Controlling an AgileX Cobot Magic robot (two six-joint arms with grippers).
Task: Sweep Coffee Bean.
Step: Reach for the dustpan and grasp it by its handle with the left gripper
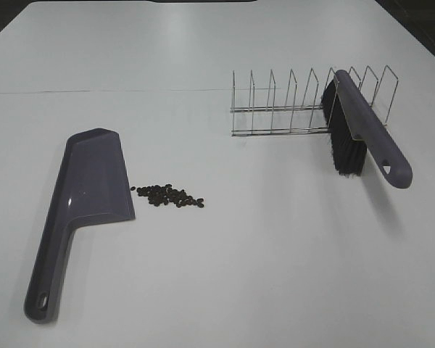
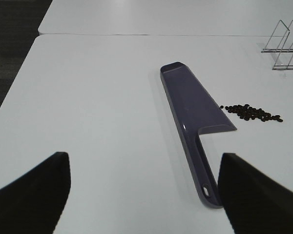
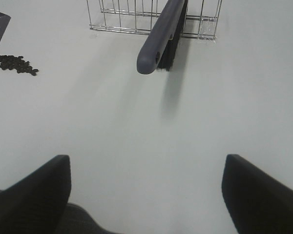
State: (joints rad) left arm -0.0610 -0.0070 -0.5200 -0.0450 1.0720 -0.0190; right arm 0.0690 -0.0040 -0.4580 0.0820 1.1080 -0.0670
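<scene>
The little pile of dark brown coffee beans (image 1: 170, 196) lies on the flat white table (image 1: 246, 290), a bit left of the middle of the high view. It sits just beside the long edge of the grey-purple plastic dustpan (image 1: 94, 181), whose handle points to the lower left. The grey-purple brush with black bristles (image 1: 362, 130) leans in the shiny wire rack (image 1: 283, 109) at the upper right, well apart from the beans. The left gripper (image 2: 144, 156) is wide open and holds nothing, and the right gripper (image 3: 146, 158) is wide open and empty too. I think the job now is picking up the tools. The right gripper should grab the brush's handle where it sticks out and lift slowly, so the rack does not tip. The left one should take the dustpan's handle and keep the pan flat, so no beans roll under it.
</scene>
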